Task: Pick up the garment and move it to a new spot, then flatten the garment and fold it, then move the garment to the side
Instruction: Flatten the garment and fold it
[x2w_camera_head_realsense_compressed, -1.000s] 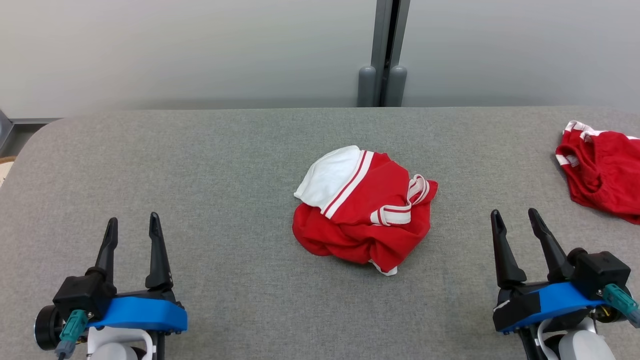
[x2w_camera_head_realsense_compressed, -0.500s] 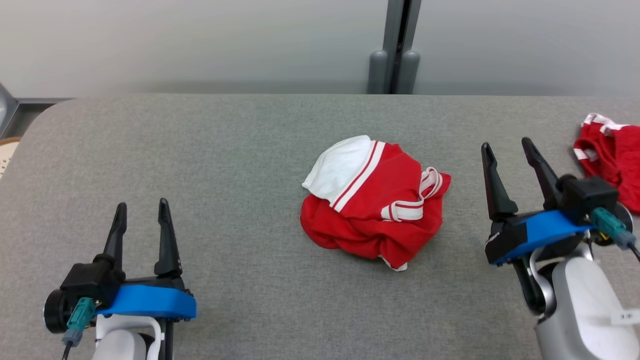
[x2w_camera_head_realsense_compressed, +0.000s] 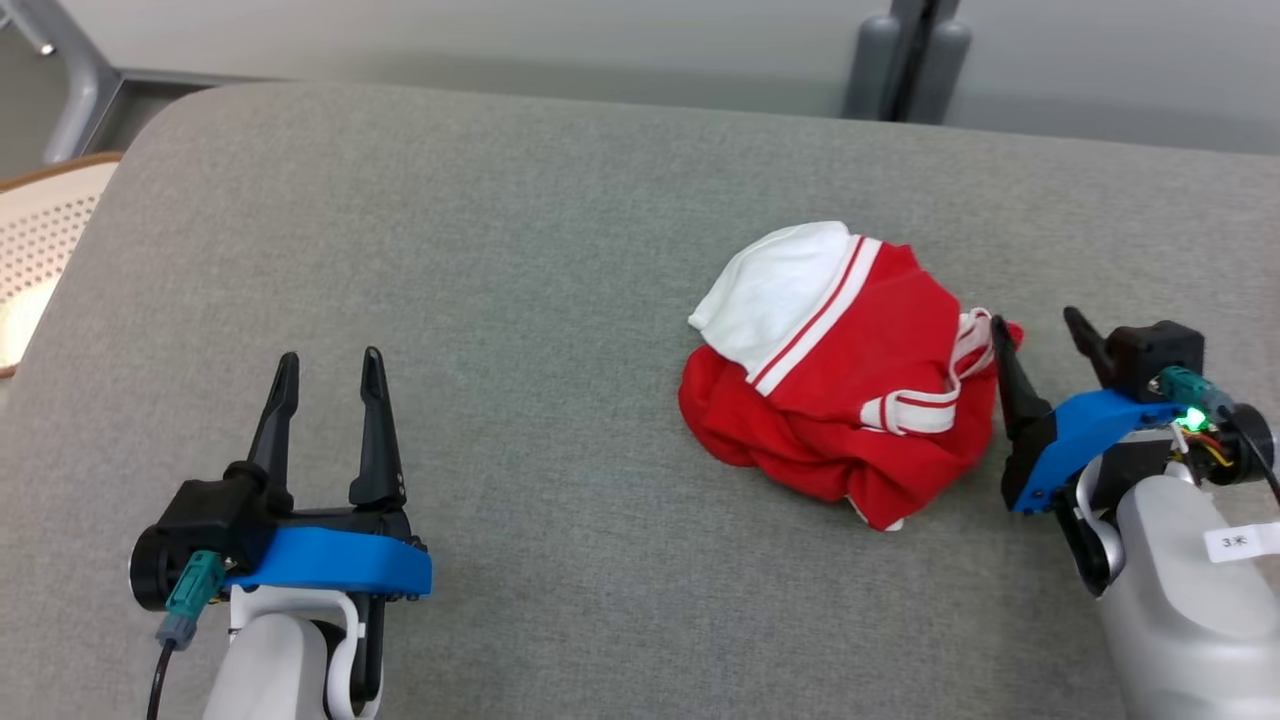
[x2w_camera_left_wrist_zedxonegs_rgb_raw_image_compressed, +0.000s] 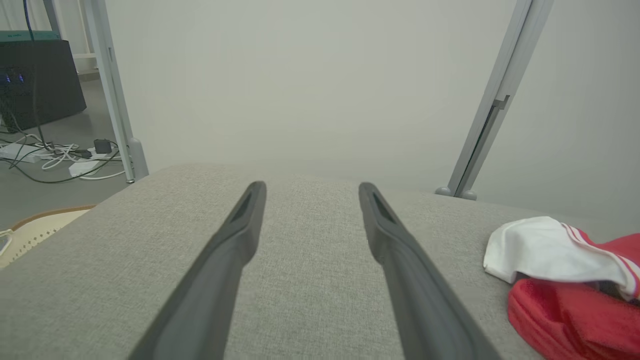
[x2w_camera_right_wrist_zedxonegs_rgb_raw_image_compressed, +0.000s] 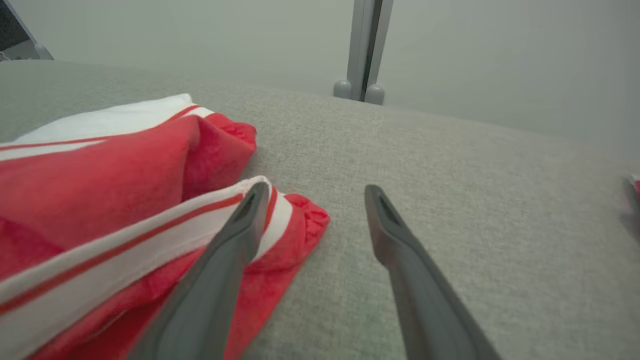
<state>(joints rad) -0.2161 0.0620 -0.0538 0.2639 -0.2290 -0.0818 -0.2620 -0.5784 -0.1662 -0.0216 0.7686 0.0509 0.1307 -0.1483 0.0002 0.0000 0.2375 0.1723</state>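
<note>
A crumpled red garment (x2w_camera_head_realsense_compressed: 850, 390) with a white panel and white-and-red striped bands lies bunched on the grey table (x2w_camera_head_realsense_compressed: 520, 240), right of centre. My right gripper (x2w_camera_head_realsense_compressed: 1038, 325) is open at the garment's right edge, its left finger over the striped band (x2w_camera_right_wrist_zedxonegs_rgb_raw_image_compressed: 150, 235) and its right finger over bare cloth-covered table. A corner of the garment sits between its fingers. My left gripper (x2w_camera_head_realsense_compressed: 330, 365) is open at the lower left, well away from the garment, over bare table. In the left wrist view the garment (x2w_camera_left_wrist_zedxonegs_rgb_raw_image_compressed: 565, 270) shows at the far right, beyond the open left gripper (x2w_camera_left_wrist_zedxonegs_rgb_raw_image_compressed: 310, 187).
A grey wall with a metal post (x2w_camera_head_realsense_compressed: 905, 60) runs behind the table. A pale perforated basket (x2w_camera_head_realsense_compressed: 35, 250) sits off the table's left edge. Cables and a dark box (x2w_camera_left_wrist_zedxonegs_rgb_raw_image_compressed: 40, 85) lie on the floor to the far left. A sliver of red cloth (x2w_camera_right_wrist_zedxonegs_rgb_raw_image_compressed: 634, 187) shows at the right.
The head camera has swung, shifting the whole picture. My right gripper has come in from the lower right to the garment's right edge. Both grippers stayed open.
</note>
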